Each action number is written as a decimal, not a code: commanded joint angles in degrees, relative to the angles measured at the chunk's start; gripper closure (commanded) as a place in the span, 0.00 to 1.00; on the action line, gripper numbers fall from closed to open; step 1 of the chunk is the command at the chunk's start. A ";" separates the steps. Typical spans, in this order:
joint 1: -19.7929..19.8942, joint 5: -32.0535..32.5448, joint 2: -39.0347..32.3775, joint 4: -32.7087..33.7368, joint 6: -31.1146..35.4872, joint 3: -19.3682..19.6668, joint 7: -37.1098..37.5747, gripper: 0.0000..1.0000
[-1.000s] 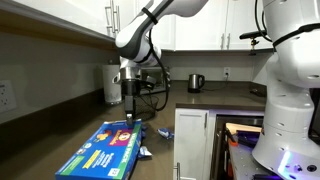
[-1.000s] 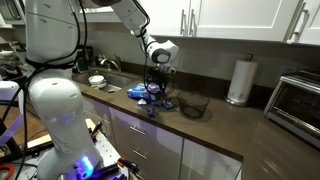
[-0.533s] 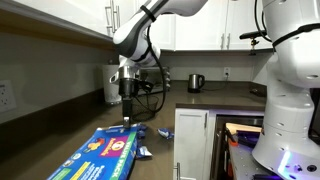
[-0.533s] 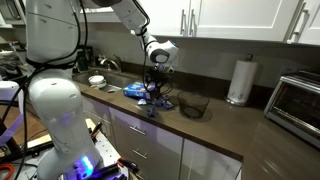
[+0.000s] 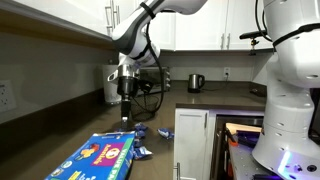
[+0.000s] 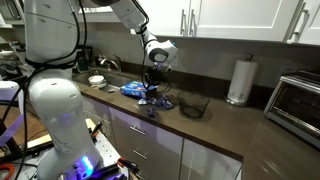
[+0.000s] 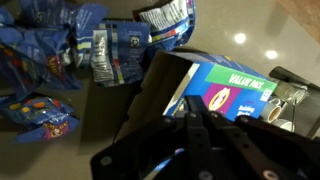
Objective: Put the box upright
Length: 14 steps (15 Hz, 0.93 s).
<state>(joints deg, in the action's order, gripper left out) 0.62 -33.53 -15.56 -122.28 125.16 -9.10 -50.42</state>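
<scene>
Since a second earlier, the box [image 5: 100, 160] had dropped lower in an exterior view, its far edge still by the pincer [image 5: 125, 117]. It lay flat on the table [image 6: 215, 125], printed blue face up, with the pincer hanging above its far end and apart from it. The pincer was closed. Small blue snack packets [image 7: 120, 50] lay just beyond the box.
</scene>
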 commanded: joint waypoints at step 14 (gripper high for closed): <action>0.34 -0.96 -4.98 1.21 1.88 -0.60 -1.55 0.01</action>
<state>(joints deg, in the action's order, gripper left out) 0.57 -33.44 -18.72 -122.14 126.34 -8.76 -50.42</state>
